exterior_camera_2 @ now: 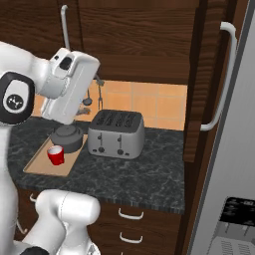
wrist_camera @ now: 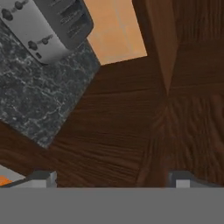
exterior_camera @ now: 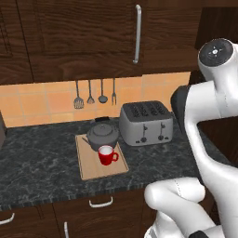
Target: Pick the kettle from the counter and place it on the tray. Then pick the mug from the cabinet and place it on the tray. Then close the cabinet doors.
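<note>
The dark grey kettle (exterior_camera: pixel 102 135) (exterior_camera_2: pixel 66 137) and the red mug (exterior_camera: pixel 108 155) (exterior_camera_2: pixel 55 155) both rest on the light wood tray (exterior_camera: pixel 93 169) (exterior_camera_2: pixel 39 165), the mug just in front of the kettle. The tray lies on the black counter (exterior_camera: pixel 42 162) (exterior_camera_2: pixel 139 174) (wrist_camera: pixel 39 105). Above, the left cabinet door (exterior_camera: pixel 83 37) is shut, its bar handle (exterior_camera: pixel 137 32) (exterior_camera_2: pixel 64 25) visible. A dark door panel (exterior_camera_2: pixel 198 79) (exterior_camera: pixel 218 28) stands swung out at the right. My gripper (wrist_camera: pixel 113 178) is open and empty, close to wood-grain panels (wrist_camera: pixel 131 122).
A silver toaster (exterior_camera: pixel 146 122) (exterior_camera_2: pixel 116 133) (wrist_camera: pixel 48 26) stands right of the tray. Utensils (exterior_camera: pixel 95 93) hang on the orange tile wall. A grey fridge (exterior_camera_2: pixel 234 149) with a long handle fills the far right. Drawers (exterior_camera: pixel 101 202) sit below the counter.
</note>
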Tool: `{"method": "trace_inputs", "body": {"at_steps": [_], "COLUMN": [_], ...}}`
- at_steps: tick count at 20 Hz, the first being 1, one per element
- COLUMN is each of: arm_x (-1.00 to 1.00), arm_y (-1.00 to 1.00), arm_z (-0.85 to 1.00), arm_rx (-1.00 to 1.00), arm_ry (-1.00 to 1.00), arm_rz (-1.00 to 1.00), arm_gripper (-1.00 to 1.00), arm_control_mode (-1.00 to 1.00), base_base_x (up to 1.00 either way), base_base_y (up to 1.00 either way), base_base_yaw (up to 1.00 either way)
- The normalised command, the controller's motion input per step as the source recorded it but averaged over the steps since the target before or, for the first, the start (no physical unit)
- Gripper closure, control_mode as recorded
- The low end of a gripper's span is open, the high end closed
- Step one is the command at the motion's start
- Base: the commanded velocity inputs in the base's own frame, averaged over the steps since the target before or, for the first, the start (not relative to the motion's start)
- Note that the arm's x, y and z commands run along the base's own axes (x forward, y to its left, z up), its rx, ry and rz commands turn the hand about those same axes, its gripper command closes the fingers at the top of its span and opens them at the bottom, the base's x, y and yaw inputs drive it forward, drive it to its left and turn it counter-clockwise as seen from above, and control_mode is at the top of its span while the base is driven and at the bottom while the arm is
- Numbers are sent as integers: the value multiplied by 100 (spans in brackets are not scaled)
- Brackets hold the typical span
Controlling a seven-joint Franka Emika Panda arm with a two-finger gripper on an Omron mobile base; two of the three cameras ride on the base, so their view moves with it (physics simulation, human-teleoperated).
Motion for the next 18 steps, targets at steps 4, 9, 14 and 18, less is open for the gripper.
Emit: {"method": "trace_inputs", "body": {"at_steps": [4,9,14,18], "arm_x": [-57,-71,-55,-63], "arm_y": [-100,-86,-68,-60], "arm_z": [-3,-2,0,0], "arm_rx": [0,0,0,-5], "arm_ry": [-18,-14,-2,-24], "arm_rz": [0,0,-12,-17], "arm_gripper": [-100,-100,-100,-100], "arm_control_mode": [-100,-100,-100,-100], "base_base_x": [0,0,0,0], "base_base_y": [0,0,0,0], "base_base_yaw": [0,0,0,0]}}
